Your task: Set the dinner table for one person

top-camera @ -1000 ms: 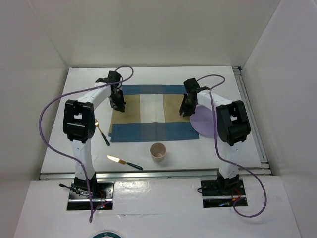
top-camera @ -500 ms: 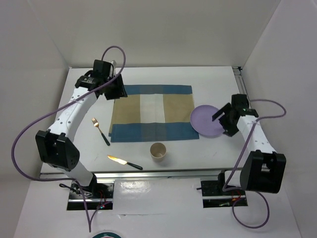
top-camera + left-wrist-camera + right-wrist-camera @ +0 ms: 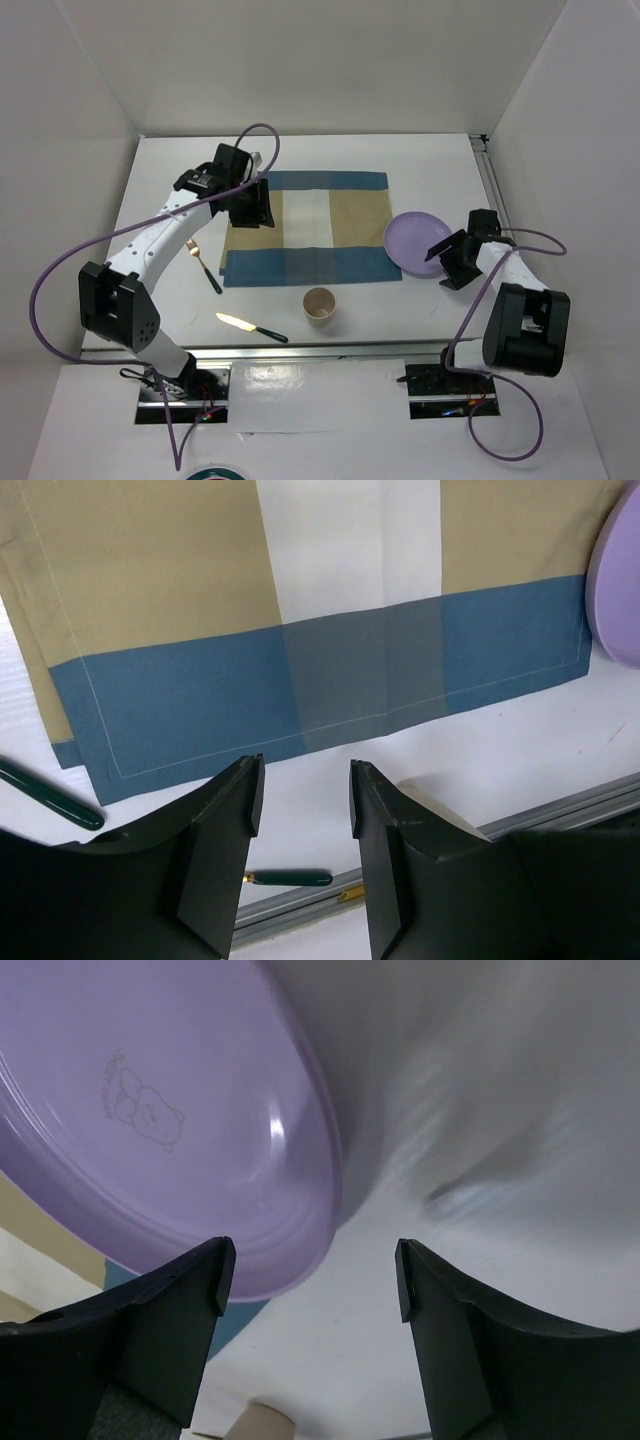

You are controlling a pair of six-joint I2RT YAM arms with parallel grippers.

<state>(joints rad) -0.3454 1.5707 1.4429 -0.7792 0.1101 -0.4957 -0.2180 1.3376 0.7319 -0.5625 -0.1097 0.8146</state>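
The white dinner table (image 3: 420, 170) carries a blue-and-tan placemat (image 3: 310, 225), spread flat. A purple plate (image 3: 415, 243) lies at its right edge, overlapping the mat's corner. A tan paper cup (image 3: 319, 303) stands in front of the mat. A knife (image 3: 250, 327) and a fork (image 3: 203, 263) lie at the front left. My left gripper (image 3: 255, 205) hovers open and empty over the mat's left edge; its wrist view shows the mat (image 3: 300, 630) beyond the gripper (image 3: 305, 800). My right gripper (image 3: 445, 262) is open and empty beside the plate's near right rim (image 3: 170, 1110).
Metal rails (image 3: 300, 348) run along the table's front and right edges. White walls enclose the back and sides. The left wrist view shows the fork's handle (image 3: 45, 798) and the knife's handle (image 3: 290, 878). The cup's base (image 3: 255, 1422) shows in the right wrist view.
The right gripper left the placemat and swung outward. The left gripper has risen over the mat's left edge. The right gripper has moved in next to the plate's right rim.
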